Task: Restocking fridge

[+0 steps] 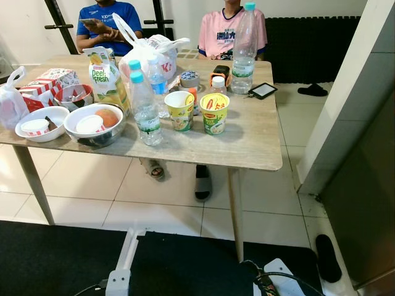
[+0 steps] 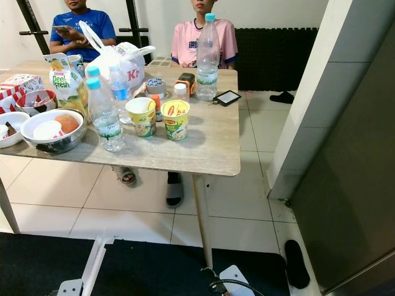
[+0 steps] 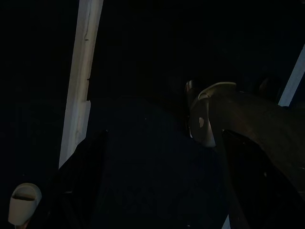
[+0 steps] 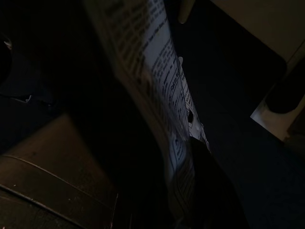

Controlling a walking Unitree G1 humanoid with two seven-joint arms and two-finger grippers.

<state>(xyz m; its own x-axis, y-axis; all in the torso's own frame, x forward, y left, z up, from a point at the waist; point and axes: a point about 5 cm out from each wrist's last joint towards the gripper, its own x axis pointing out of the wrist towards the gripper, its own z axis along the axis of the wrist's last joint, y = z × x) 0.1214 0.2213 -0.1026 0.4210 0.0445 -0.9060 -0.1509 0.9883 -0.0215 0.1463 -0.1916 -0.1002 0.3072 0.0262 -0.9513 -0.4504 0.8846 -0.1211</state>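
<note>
My right tool (image 4: pixel 188 157) hangs low in shadow, pinching a printed carton (image 4: pixel 157 100) between its fingers. My left tool (image 3: pixel 157 191) hangs spread and holds nothing. Bottles (image 1: pixel 145 108) and noodle cups (image 1: pixel 214 113) stand on the worktop (image 1: pixel 259 139), well ahead of both.

A wooden table (image 1: pixel 259 139) holds two Maggi noodle cups (image 1: pixel 214 113) side by side, just right of a capped water bottle (image 1: pixel 144 109). Behind it stands a Peel Fresh juice carton (image 1: pixel 106 77). A metal bowl (image 1: pixel 95 123) with an orange fruit sits at the left. A tall water bottle (image 1: pixel 245 42) rises near a phone (image 1: pixel 263 90). Two people (image 1: pixel 231 28) sit behind.
</note>
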